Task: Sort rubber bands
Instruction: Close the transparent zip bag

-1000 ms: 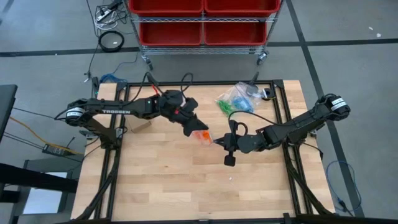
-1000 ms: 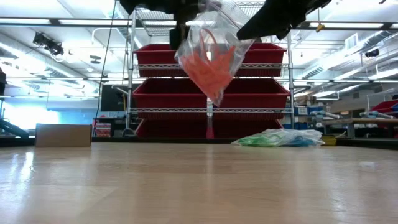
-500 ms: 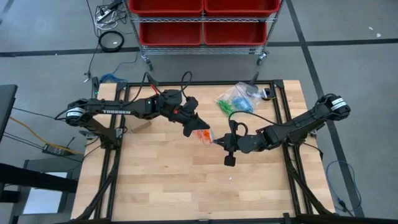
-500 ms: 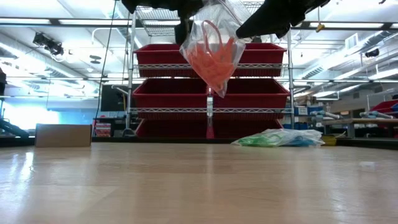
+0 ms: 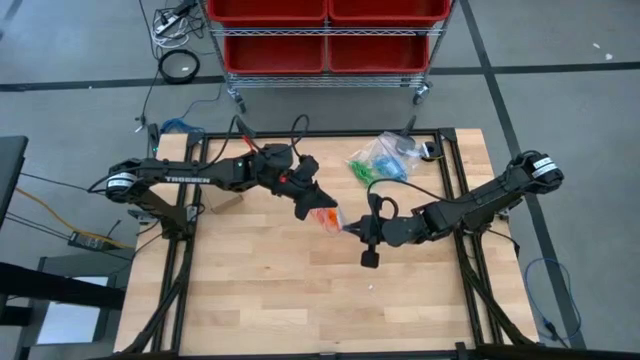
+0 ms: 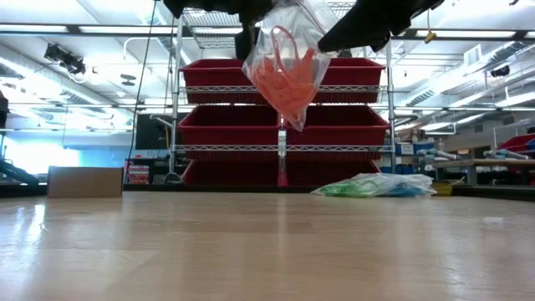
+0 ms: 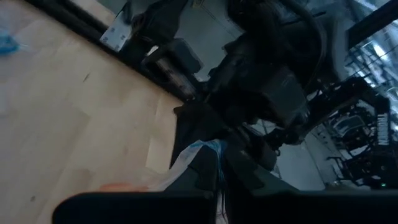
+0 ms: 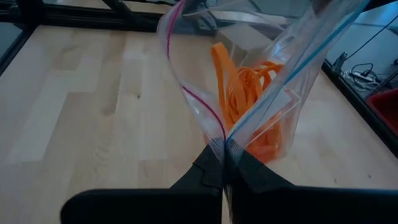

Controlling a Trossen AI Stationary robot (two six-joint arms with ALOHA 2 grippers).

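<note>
A: Bag (image 6: 284, 63) of orange rubber bands (image 6: 284, 84) hangs in the air between our two arms, well above the surface (image 6: 267, 251). Which step do we call this?

B: Pulling open the bag of orange ones, we'd judge. Our left gripper (image 5: 312, 207) is pinched on one edge of the bag's mouth, our right gripper (image 8: 222, 167) is clamped on the opposite seam, so the mouth is held between them.

A: And the other colours?

B: Green and blue lie in the clear bags (image 5: 380, 160) at the far right of the surface.

A: Next move?

B: Probably letting go of the bag with our left gripper; the right grip is kept firm so nothing spills.
</note>
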